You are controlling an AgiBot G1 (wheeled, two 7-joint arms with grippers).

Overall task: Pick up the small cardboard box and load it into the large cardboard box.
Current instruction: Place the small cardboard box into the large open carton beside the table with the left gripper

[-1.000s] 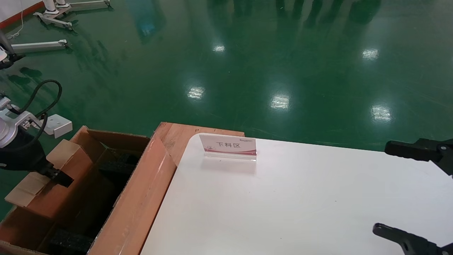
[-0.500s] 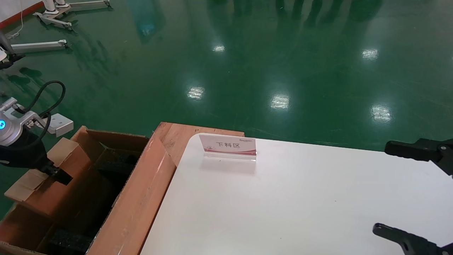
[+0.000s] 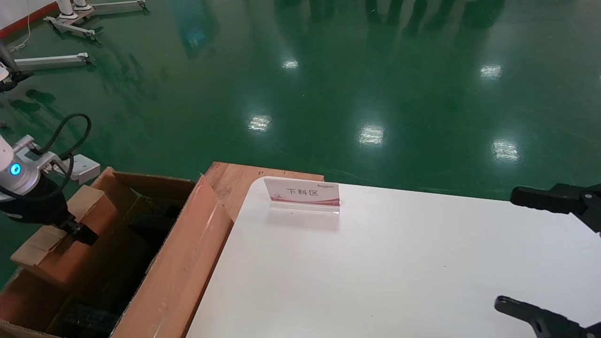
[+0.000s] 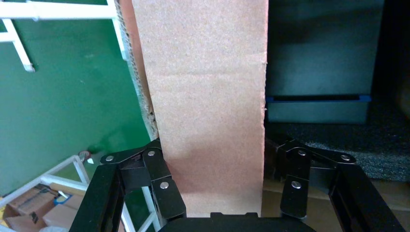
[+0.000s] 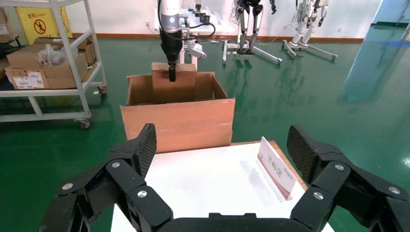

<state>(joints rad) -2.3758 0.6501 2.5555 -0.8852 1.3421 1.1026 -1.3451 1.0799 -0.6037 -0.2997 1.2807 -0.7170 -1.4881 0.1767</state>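
My left gripper (image 3: 77,231) is shut on the small cardboard box (image 3: 63,244), a reddish-brown box with paler tan end flaps. It holds the box tilted inside the open top of the large cardboard box (image 3: 188,253), against its left wall and above the black foam (image 3: 152,220). In the left wrist view the small box (image 4: 208,106) fills the space between the fingers (image 4: 159,188) of the left gripper (image 4: 215,164). The right wrist view shows the small box (image 5: 181,79) in the carton (image 5: 179,121). My right gripper (image 3: 509,249) is open and empty over the table's right side; it also shows in its own view (image 5: 222,140).
A white table (image 3: 399,272) stands right of the carton, with a small sign stand (image 3: 303,195) at its far left corner. A wooden board (image 3: 230,180) lies under that corner. White stand bases (image 3: 56,60) sit on the green floor. A shelf rack (image 5: 48,63) stands beyond the carton.
My left gripper and the small box have shifted slightly toward the carton's middle and far end. The right arm has not moved.
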